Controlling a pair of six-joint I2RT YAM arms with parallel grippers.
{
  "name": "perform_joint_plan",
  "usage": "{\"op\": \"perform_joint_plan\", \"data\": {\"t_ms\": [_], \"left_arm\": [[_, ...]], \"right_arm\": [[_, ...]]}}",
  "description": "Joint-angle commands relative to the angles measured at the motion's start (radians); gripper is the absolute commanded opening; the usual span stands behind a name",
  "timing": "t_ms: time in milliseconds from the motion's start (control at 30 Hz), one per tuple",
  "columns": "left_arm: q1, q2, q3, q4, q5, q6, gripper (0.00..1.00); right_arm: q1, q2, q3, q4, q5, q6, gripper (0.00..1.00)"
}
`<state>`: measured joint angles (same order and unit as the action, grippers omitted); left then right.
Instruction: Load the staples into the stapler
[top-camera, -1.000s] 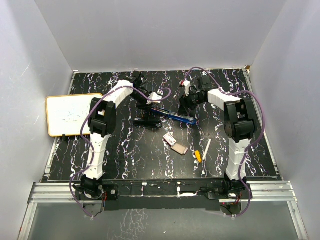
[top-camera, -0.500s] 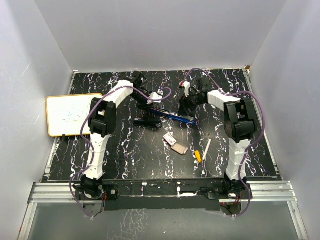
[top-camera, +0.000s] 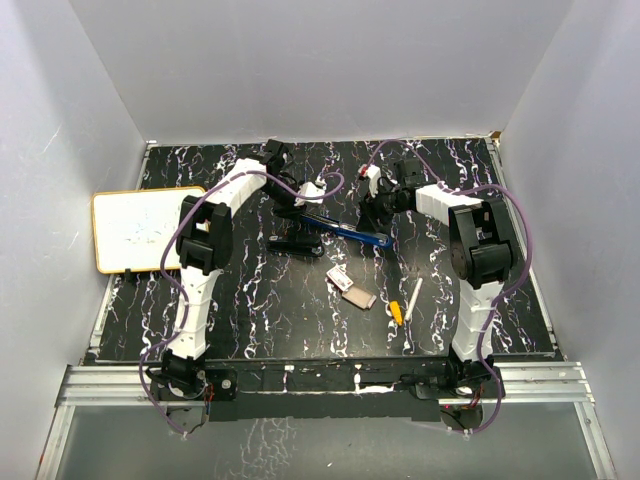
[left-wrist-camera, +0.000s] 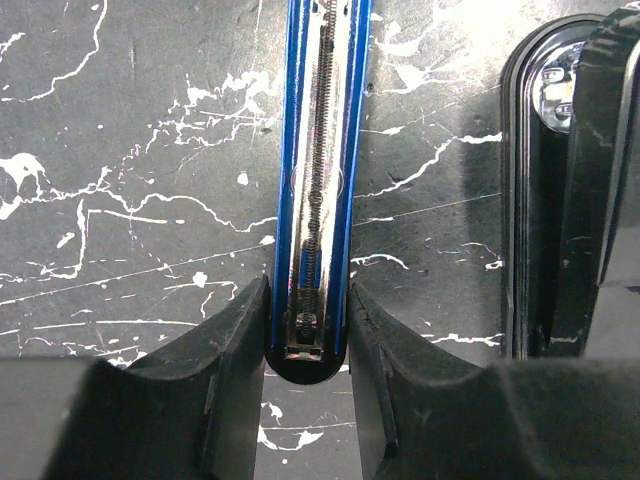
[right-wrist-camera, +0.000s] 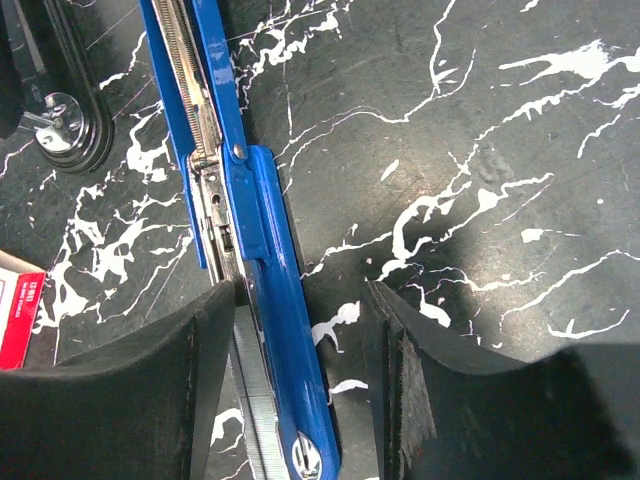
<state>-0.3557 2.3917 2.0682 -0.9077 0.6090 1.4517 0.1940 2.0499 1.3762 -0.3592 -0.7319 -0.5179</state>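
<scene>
On the black marbled tabletop (top-camera: 250, 300), the long, opened blue metal stapler (top-camera: 345, 230) runs ten-to-four o'clock. The left claw (left-wrist-camera: 308, 300) clamps its ten o'clock end. The right claw (right-wrist-camera: 300, 295) straddles it, jaws apart. The small red-and-white cardboard staples box (top-camera: 340, 278) lies at six o'clock of the stapler, apart from both claws.

On the black marbled surface (top-camera: 250, 300): whiteboard (top-camera: 140, 228) overhanging its left edge, pen (top-camera: 408, 300) near-right, black stapler (top-camera: 296, 243) mid-surface.

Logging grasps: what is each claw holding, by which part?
Left claw grips the blue stapler by its open rail's end; right claw straddles the other end, unclamped.
</scene>
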Motion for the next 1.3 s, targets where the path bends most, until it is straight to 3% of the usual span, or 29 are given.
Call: {"op": "perform_joint_plan", "data": {"t_ms": [0, 367, 700, 1267], "left_arm": [[-0.011, -0.139, 0.041, -0.009, 0.032, 0.013, 0.0], [-0.027, -0.204, 0.098, -0.014, 0.162, -0.042, 0.0], [-0.071, -0.222, 0.087, 0.002, 0.13, -0.05, 0.0], [-0.171, -0.222, 0.158, 0.076, 0.126, -0.19, 0.0]], "right_arm": [[-0.005, 0.013, -0.04, 0.052, 0.2, -0.034, 0.52], [0.012, 0.007, -0.097, 0.105, 0.27, -0.002, 0.48], [0.034, -0.007, -0.159, 0.13, 0.262, -0.002, 0.48], [0.037, -0.021, -0.217, 0.166, 0.297, -0.009, 0.47]]}}
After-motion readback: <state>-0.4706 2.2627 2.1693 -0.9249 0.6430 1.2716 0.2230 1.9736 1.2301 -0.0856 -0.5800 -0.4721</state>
